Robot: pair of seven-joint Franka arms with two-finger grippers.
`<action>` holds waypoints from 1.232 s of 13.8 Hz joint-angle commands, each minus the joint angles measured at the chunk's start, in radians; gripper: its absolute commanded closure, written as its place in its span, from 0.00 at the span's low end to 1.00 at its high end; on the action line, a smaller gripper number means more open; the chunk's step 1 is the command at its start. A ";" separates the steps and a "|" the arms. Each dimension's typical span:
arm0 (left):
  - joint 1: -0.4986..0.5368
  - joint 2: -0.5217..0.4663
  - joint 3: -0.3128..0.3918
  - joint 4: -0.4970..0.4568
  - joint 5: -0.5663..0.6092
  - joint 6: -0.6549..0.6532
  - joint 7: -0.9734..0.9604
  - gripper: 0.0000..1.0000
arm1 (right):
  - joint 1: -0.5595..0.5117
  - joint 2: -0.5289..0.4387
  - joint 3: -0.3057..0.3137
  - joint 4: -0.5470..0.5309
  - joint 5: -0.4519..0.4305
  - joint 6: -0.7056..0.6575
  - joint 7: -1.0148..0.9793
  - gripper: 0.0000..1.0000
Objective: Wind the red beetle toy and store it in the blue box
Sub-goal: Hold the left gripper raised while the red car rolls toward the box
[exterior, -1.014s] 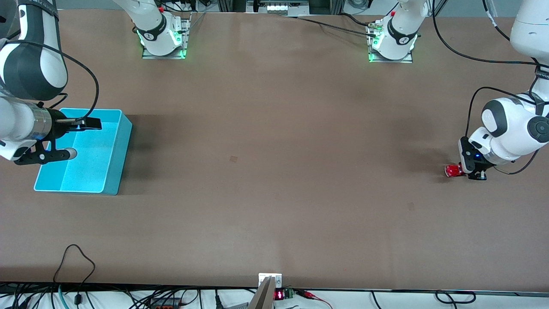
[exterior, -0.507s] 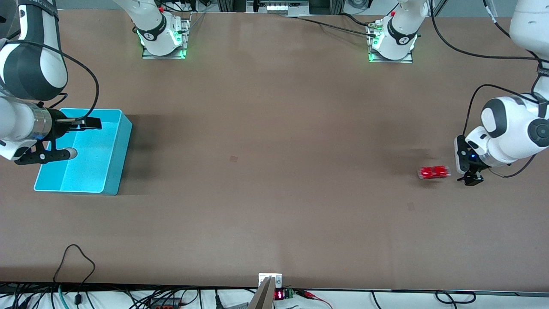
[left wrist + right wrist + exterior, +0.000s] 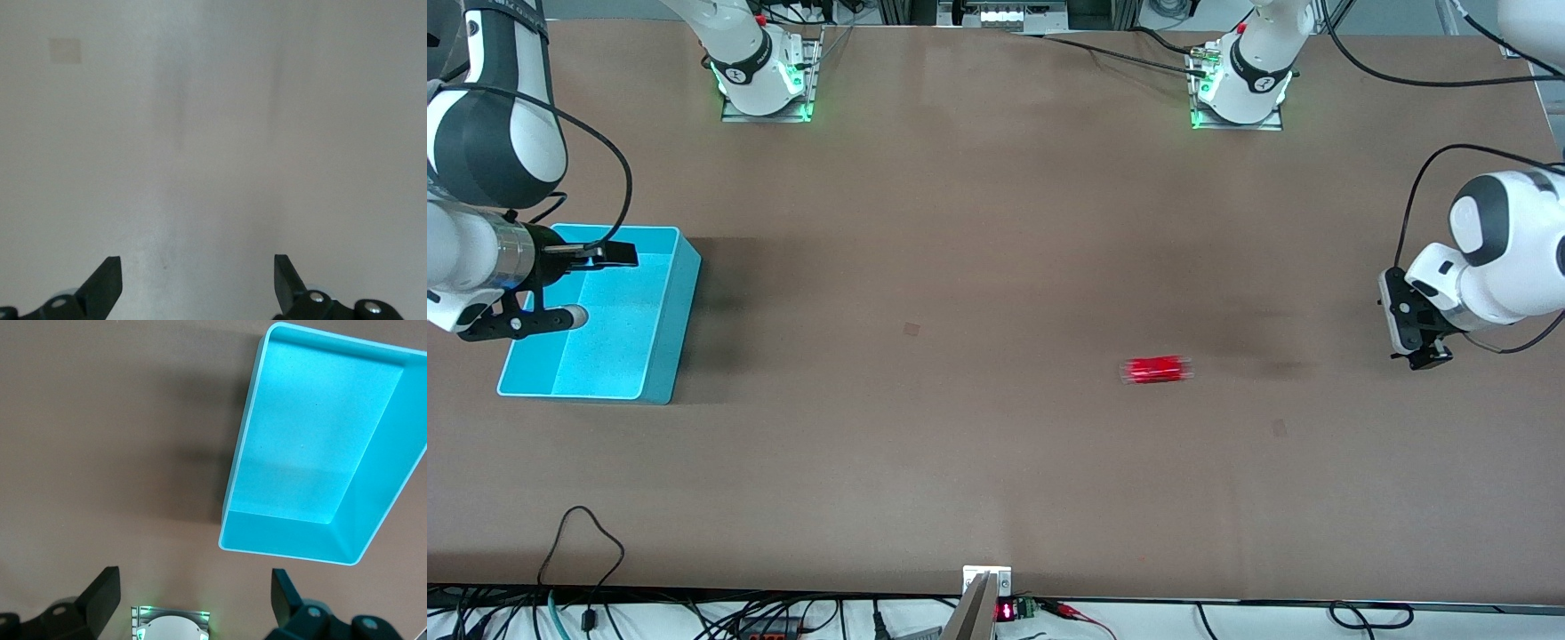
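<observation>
Out on the bare middle of the bench, the red beetle toy (image 3: 1156, 370) is rolling loose between my spread-open left gripper (image 3: 1421, 342) and my spread-open right gripper (image 3: 587, 286) hovering over the blue box (image 3: 671, 329), so it risks stopping outside my reach.

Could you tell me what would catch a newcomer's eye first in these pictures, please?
Probably the tiny glossy red beetle toy car, blurred, alone on the brown table toward the left arm's end, with the open left gripper empty beside it. Next, the light blue rectangular plastic box at the right arm's end, empty, with the open right gripper over it.
</observation>
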 commanded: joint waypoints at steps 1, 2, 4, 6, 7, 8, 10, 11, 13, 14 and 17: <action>0.005 -0.013 -0.038 0.078 0.011 -0.131 -0.100 0.00 | -0.003 0.000 -0.001 0.006 0.009 -0.016 -0.023 0.00; 0.003 -0.013 -0.050 0.107 0.012 -0.176 -0.129 0.00 | -0.003 0.000 -0.001 0.004 0.007 -0.016 -0.023 0.00; 0.003 -0.013 -0.064 0.140 0.014 -0.216 -0.161 0.00 | -0.003 0.000 -0.001 0.006 0.009 -0.016 -0.023 0.00; 0.003 -0.013 -0.066 0.141 0.014 -0.221 -0.164 0.00 | -0.005 0.000 -0.001 0.004 0.007 -0.016 -0.026 0.00; 0.003 -0.013 -0.067 0.141 0.015 -0.221 -0.167 0.00 | -0.005 0.000 -0.001 0.004 0.009 -0.016 -0.037 0.00; 0.003 -0.014 -0.067 0.141 0.014 -0.222 -0.168 0.00 | -0.005 0.001 -0.001 0.004 0.009 -0.016 -0.043 0.00; 0.003 -0.016 -0.067 0.141 0.014 -0.222 -0.169 0.00 | -0.008 0.004 -0.003 0.004 0.009 -0.016 -0.043 0.00; 0.003 -0.019 -0.067 0.141 0.014 -0.222 -0.168 0.00 | -0.011 0.004 -0.003 0.006 0.007 -0.016 -0.045 0.00; 0.003 -0.019 -0.067 0.141 0.014 -0.222 -0.169 0.00 | -0.011 0.004 -0.003 0.004 0.007 -0.016 -0.045 0.00; 0.003 -0.019 -0.067 0.141 0.014 -0.222 -0.169 0.00 | -0.011 0.004 -0.003 0.006 0.009 -0.016 -0.045 0.00; 0.003 -0.019 -0.067 0.141 0.014 -0.222 -0.169 0.00 | -0.009 0.004 -0.001 0.004 0.009 -0.016 -0.045 0.00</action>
